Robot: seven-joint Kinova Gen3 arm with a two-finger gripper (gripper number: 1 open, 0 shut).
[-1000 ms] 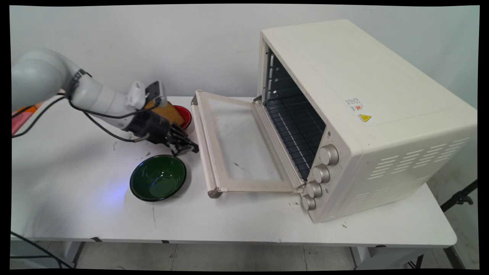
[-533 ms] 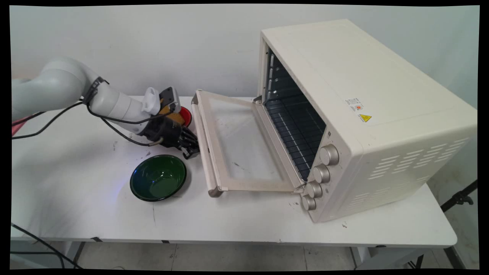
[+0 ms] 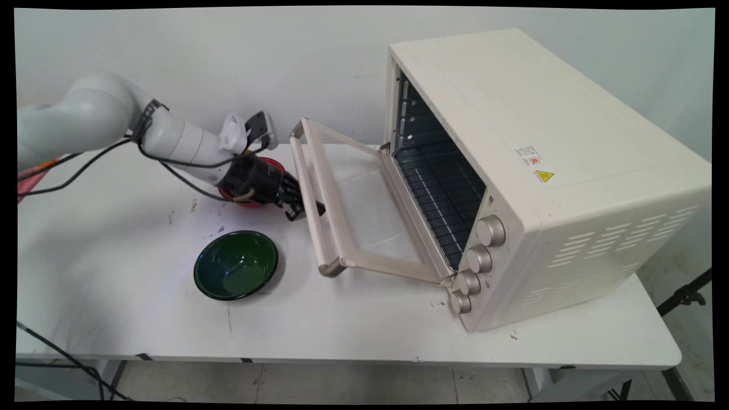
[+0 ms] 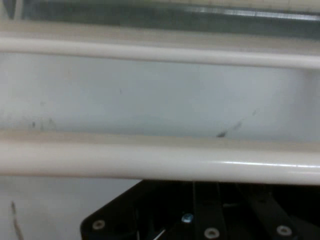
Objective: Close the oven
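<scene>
A cream toaster oven [image 3: 541,142] stands on the right of the white table [image 3: 370,330]. Its glass door [image 3: 364,205] hangs partly open, tilted up off the table. My black gripper [image 3: 304,209] sits under the door's handle bar [image 3: 313,193], touching it from below. In the hand view the handle bar [image 4: 160,162] runs straight across just above the black linkage, with the door glass [image 4: 150,100] behind it. A green bowl [image 3: 236,265] lies on the table just below and left of the gripper.
A red bowl [image 3: 274,165] sits behind my wrist, mostly hidden by it. Black cables hang from the arm over the table's left part. An orange and pink thing [image 3: 31,182] shows at the left edge. A black stand [image 3: 683,296] is off the table's right end.
The gripper moved right to the door's handle, then rose. The door, lying flat on the table before, is now lifted at its handle edge and tilted towards the oven.
</scene>
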